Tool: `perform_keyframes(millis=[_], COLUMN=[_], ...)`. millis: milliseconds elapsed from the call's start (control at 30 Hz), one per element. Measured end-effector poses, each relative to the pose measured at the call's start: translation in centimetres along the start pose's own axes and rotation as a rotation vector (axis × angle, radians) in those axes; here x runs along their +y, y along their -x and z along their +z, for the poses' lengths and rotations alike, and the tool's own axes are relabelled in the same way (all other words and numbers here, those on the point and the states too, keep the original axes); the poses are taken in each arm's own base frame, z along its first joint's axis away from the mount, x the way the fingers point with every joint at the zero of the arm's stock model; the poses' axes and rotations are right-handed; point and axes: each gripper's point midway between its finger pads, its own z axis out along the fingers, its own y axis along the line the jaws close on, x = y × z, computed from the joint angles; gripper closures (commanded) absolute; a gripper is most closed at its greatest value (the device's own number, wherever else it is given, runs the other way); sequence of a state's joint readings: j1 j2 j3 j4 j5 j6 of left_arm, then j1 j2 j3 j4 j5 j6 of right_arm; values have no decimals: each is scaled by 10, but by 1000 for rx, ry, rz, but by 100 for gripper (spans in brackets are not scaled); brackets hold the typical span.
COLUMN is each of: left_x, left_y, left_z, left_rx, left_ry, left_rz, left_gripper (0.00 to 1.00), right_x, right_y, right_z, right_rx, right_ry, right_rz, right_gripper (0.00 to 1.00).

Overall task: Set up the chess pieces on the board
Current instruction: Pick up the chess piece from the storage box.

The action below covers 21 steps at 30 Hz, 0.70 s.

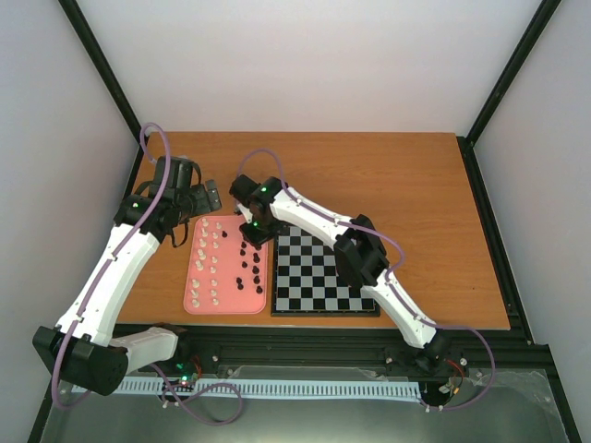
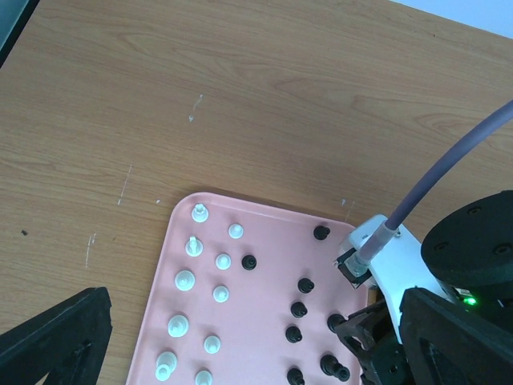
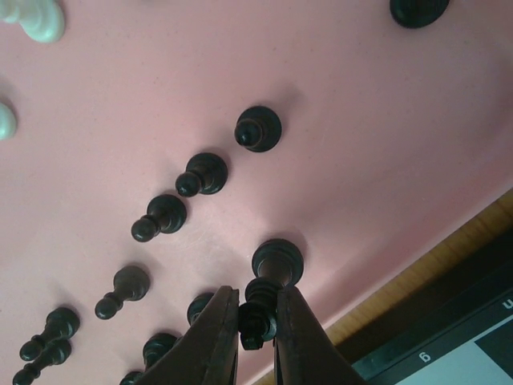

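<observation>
Legibly, board (image 3: 474,337) shows "g" — right gripper (image 3: 258,311) clamps black piece (image 3: 276,261), left gripper (image 1: 205,196) apart.

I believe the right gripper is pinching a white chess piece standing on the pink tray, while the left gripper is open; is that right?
Not quite: the chess piece is black, not white. The right wrist view shows the right gripper pinching that black chess piece, which stands on the pink tray; the left gripper is open.

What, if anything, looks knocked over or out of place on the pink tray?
Nothing stands out. The white pieces and black pieces appear upright on the pink tray; the right gripper has its jaws shut on one black piece.
</observation>
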<state>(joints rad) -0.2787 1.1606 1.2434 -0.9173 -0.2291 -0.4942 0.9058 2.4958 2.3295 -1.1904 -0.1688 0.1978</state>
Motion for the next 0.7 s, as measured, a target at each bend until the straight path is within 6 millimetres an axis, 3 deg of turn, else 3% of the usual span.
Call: perform_keyframes(millis=[133,233,467,567,700], left_x=[1,1,2,2,1], left_y=[0,1,1,1,1], left_z=[0,0,0,0,0], left_rx=[-2,-3,-6,-6,-6], left_ry=[4,6,10,9,8], left_rz=[0,0,0,0,0], left_gripper=[0,0,0,0,0], right_x=[2,7,18,11,-22], right_y=[7,15,28,17,-21], right_z=[-6,-21,-94,-123,-141], right_rx=[-34,-78,-221,-244,-211], right_ry=[4,16,44,29,-23], right_rz=[-7,-18,-30,-10,64], right_gripper=[92,92,95,95,96])
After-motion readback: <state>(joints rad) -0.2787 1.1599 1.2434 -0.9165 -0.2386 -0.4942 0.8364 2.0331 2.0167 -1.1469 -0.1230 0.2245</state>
